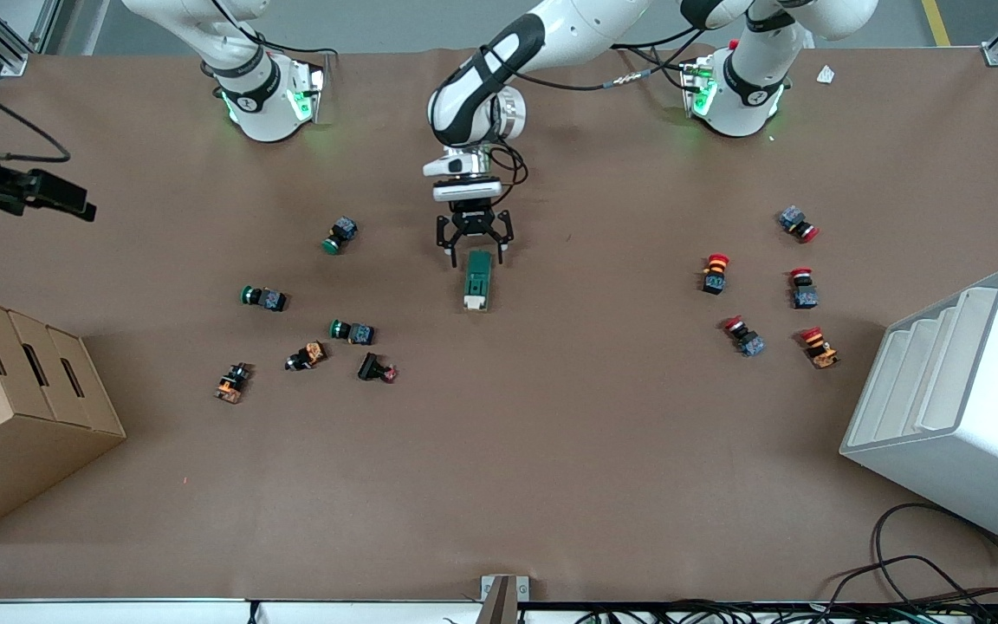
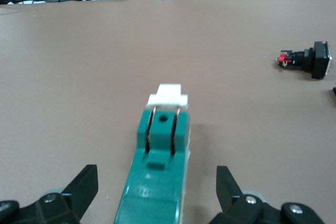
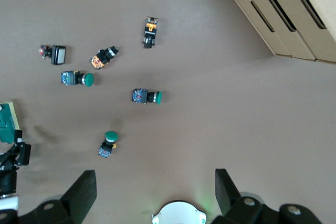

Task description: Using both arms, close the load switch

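The switch (image 1: 477, 280) lies flat mid-table, its green body pointing toward the bases and its white handle (image 2: 168, 94) at the end nearer the front camera. The left gripper (image 1: 474, 251) sits low at the body's base-side end, jaws spread wide, one finger on each side of the body and neither touching it. In the left wrist view the body runs straight out from between the jaws, a little closer to one finger than the other.

The right gripper (image 3: 152, 192) hangs high beyond the green buttons (image 3: 147, 96) toward its own end of the table, jaws also spread, holding nothing; that arm is moving.

To my eye, the left should centre on the body before squeezing, then hold it steady so the right can come across and press the handle shut without skidding the switch.
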